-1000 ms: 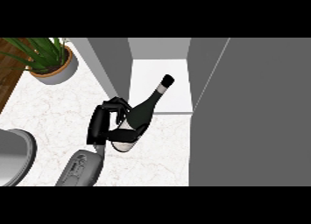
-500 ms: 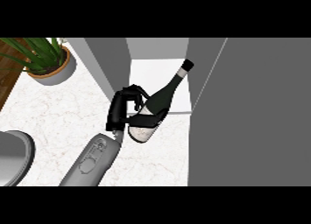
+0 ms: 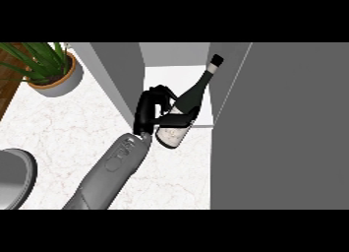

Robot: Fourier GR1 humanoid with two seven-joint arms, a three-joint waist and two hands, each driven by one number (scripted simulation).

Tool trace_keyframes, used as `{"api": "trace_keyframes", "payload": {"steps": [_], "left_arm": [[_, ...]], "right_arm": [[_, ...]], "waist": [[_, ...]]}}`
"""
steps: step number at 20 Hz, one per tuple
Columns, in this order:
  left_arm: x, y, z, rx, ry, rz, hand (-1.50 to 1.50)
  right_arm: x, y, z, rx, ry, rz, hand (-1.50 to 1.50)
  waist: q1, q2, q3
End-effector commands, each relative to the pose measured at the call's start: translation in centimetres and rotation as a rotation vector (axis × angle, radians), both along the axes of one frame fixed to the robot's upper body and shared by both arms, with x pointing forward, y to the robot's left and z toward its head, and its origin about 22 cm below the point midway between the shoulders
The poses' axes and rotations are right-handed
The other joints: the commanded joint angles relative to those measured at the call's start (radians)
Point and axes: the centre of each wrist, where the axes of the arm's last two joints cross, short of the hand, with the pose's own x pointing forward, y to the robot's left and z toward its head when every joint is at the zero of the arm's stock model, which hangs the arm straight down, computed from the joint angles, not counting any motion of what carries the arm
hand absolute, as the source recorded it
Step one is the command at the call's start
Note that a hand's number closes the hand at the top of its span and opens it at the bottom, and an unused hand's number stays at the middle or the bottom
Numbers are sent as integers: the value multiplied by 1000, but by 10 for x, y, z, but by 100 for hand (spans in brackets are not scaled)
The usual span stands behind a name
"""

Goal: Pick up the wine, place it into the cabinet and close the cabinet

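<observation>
Near the middle of the frame a hand, on a forearm rising from the lower left, has its fingers curled round the lower body of the wine bottle, which tilts with its neck pointing to the upper right into the open cabinet; which arm it is I cannot tell for certain, though it looks like the left. The pick-up is done and the bottle sits partly over the cabinet's white shelf, so what remains, as I judge it, is setting it down inside, letting go, and swinging shut the grey door filling the right of the frame.
</observation>
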Motion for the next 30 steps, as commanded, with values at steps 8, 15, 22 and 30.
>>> {"api": "trace_keyframes", "payload": {"steps": [8,15,22,30], "left_arm": [[18,-7,-17,177,54,99,150],[33,10,-22,166,132,130,150],[45,19,-16,130,87,222,150],[53,24,-11,56,64,293,150]], "right_arm": [[-17,6,25,67,-46,92,-150],[-15,4,20,68,-35,88,-150],[-19,-2,16,90,-46,92,-150],[-11,-6,7,83,-45,112,-150]], "waist": [[-37,7,-1],[-35,10,-1],[-47,12,-1],[-62,23,-2]]}}
